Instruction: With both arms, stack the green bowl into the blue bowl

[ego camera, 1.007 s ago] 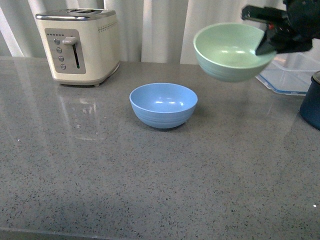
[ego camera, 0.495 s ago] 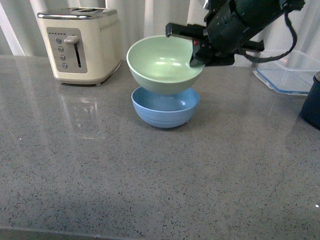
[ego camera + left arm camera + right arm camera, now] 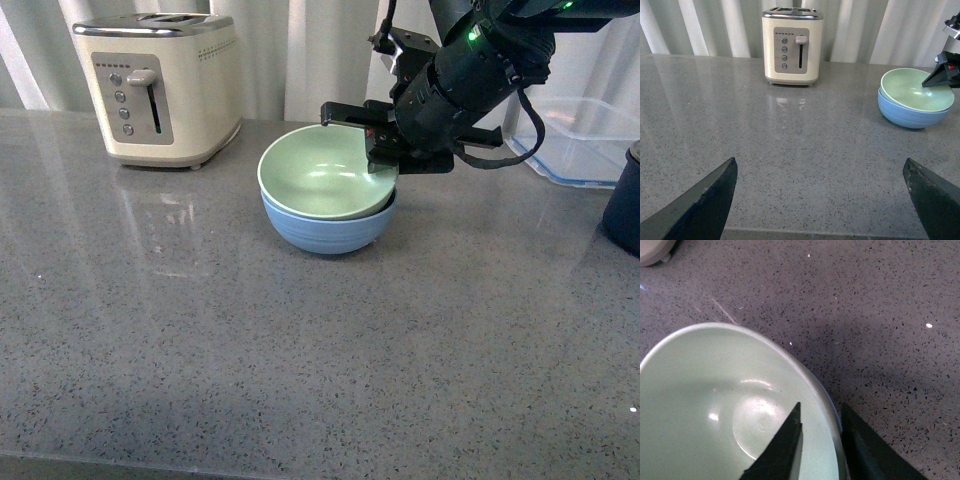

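The pale green bowl (image 3: 322, 175) sits inside the light blue bowl (image 3: 325, 228) at the middle of the grey counter, a little tilted. My right gripper (image 3: 382, 160) is shut on the green bowl's right rim, one finger inside and one outside. In the right wrist view the green bowl (image 3: 715, 405) fills the lower left and the right gripper (image 3: 821, 412) pinches its rim. The left wrist view shows both bowls, green bowl (image 3: 912, 90) in blue bowl (image 3: 910, 112), far off. My left gripper (image 3: 820, 167) is open over bare counter, nothing between its fingers.
A cream toaster (image 3: 160, 90) stands at the back left. A clear blue-rimmed container (image 3: 575, 140) and a dark navy pot (image 3: 625, 205) are at the right edge. Curtains hang behind the counter.
My right arm carried the green bowl from the upper right leftward over the blue bowl, then lowered it into the blue bowl. The blue bowl stayed put.
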